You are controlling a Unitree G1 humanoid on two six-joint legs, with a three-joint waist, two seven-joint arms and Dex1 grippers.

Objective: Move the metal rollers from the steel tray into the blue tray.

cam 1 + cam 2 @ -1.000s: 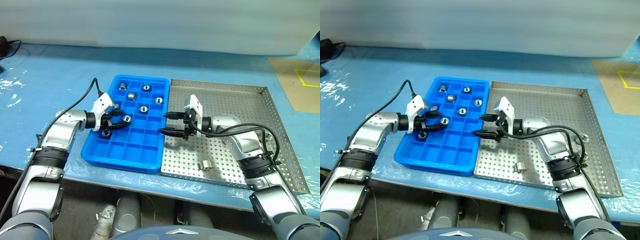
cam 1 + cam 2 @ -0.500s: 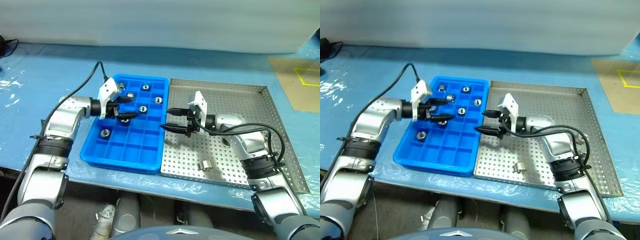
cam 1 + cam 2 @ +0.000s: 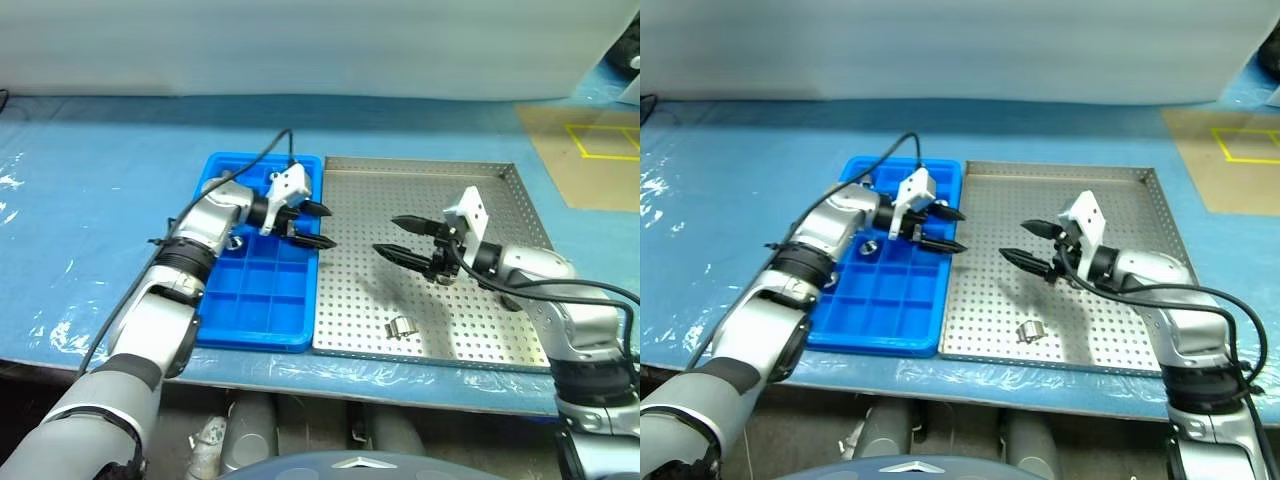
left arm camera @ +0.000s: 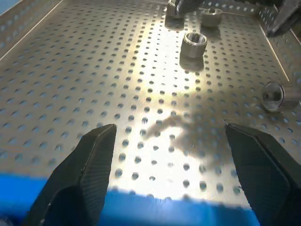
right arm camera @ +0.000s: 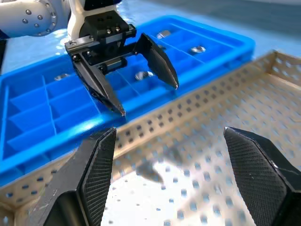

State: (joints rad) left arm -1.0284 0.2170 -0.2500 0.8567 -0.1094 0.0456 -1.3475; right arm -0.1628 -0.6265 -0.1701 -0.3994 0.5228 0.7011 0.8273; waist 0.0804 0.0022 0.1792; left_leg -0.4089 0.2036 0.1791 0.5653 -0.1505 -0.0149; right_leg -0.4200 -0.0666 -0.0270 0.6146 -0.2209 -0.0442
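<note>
Reaching for the next metal roller (image 3: 402, 327) on the steel tray (image 3: 510, 330).
Both grippers, left (image 3: 318, 226) and right (image 3: 392, 237), are spread and empty; one should be lowered squarely astride it, away from the blue tray (image 3: 252, 325).

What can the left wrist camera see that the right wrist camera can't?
Left wrist camera: loose metal rollers lying on the steel tray, on its holey floor. Right wrist camera: the left tool, open, by the edge of the blue tray, with rollers sitting in its compartments. Both: the steel tray's floor, some of the blue tray, and a pair of open black fingers rising at the bottom.
</note>
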